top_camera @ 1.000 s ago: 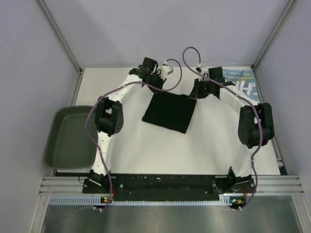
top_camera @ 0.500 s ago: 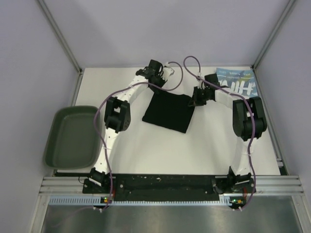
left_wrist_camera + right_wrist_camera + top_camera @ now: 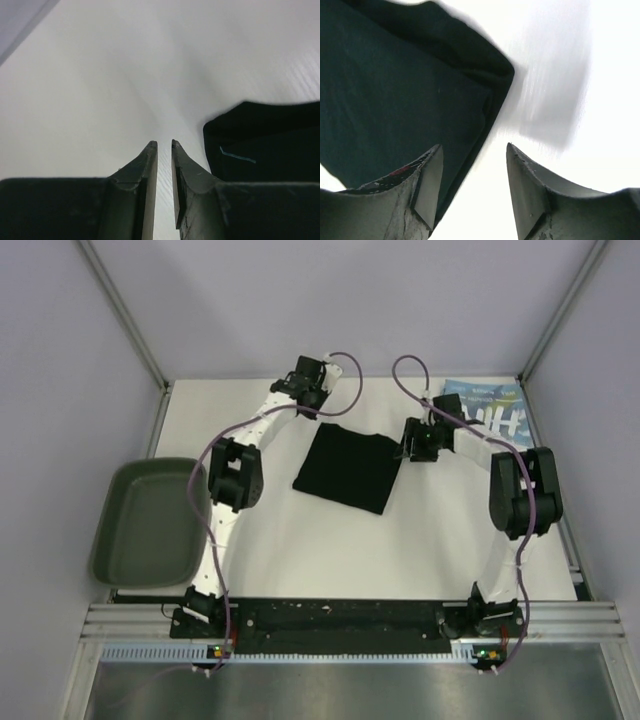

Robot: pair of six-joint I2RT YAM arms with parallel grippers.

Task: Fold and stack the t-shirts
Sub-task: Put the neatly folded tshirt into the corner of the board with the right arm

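Observation:
A black t-shirt point(image 3: 345, 468) lies folded into a rough square in the middle of the white table point(image 3: 300, 540). Behind its far left corner, my left gripper point(image 3: 312, 392) has its jaws a narrow slit apart, with only bare table between them point(image 3: 162, 144). In that wrist view the black shirt point(image 3: 270, 140) lies off to the right. My right gripper point(image 3: 410, 443) is open at the shirt's far right corner. It holds nothing point(image 3: 474, 146), and its left finger hangs over the black fabric point(image 3: 395, 100). A light blue rectangle with white letters point(image 3: 490, 410) lies at the back right.
A dark green tray point(image 3: 145, 520) sits off the table's left edge. Grey walls and metal posts close in the back and both sides. Purple cables loop over both wrists. The arm bases stand on the rail at the near edge.
Both grippers went from shut to open and came off the black shirt's far edge. The left one drew back toward the far wall. The shirt stays flat.

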